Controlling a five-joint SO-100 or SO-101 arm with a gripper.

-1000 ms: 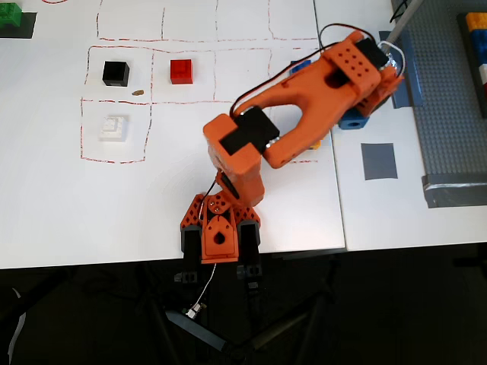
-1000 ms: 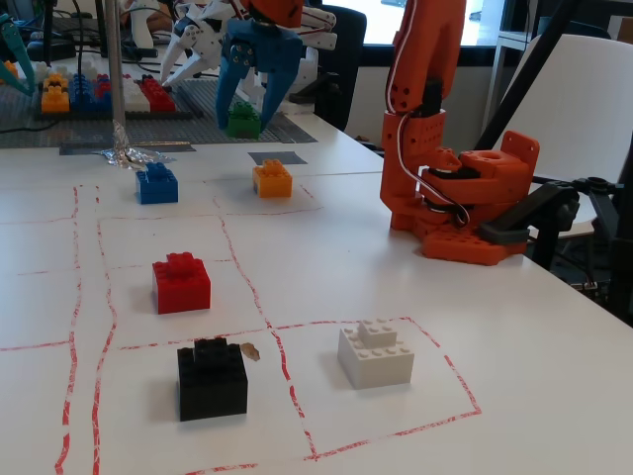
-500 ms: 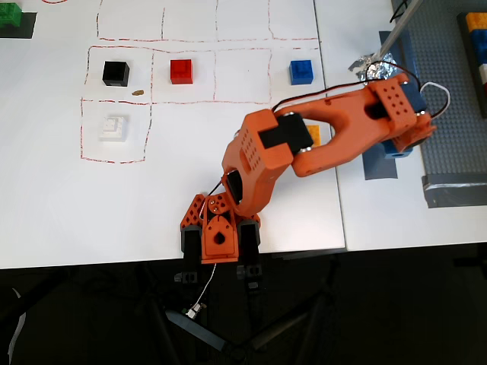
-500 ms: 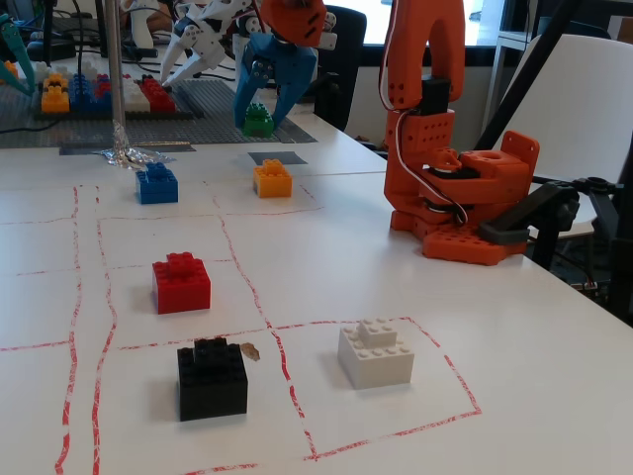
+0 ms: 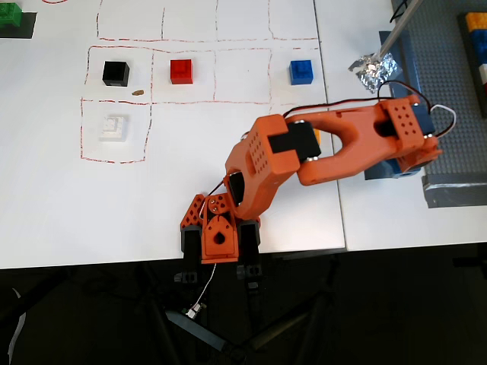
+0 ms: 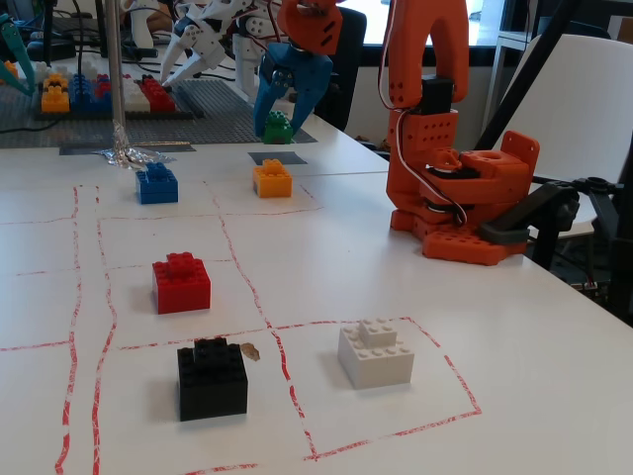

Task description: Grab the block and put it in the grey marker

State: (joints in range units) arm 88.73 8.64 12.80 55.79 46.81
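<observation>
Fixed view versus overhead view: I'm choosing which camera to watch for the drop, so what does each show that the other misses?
Only the fixed view shows the green block between the blue fingers, held above the grey marker, plus the orange brick. Only the overhead view shows a green brick on a dark patch at the top-left corner; there the arm hides the block and nearly all of the marker. Both show the blue brick, red brick, black brick, white brick and foil.

A robotics lab: another robot arm (image 6: 213, 30), office chair (image 6: 336, 49) and camera pole (image 6: 114, 74) behind the table (image 6: 514, 336).
</observation>
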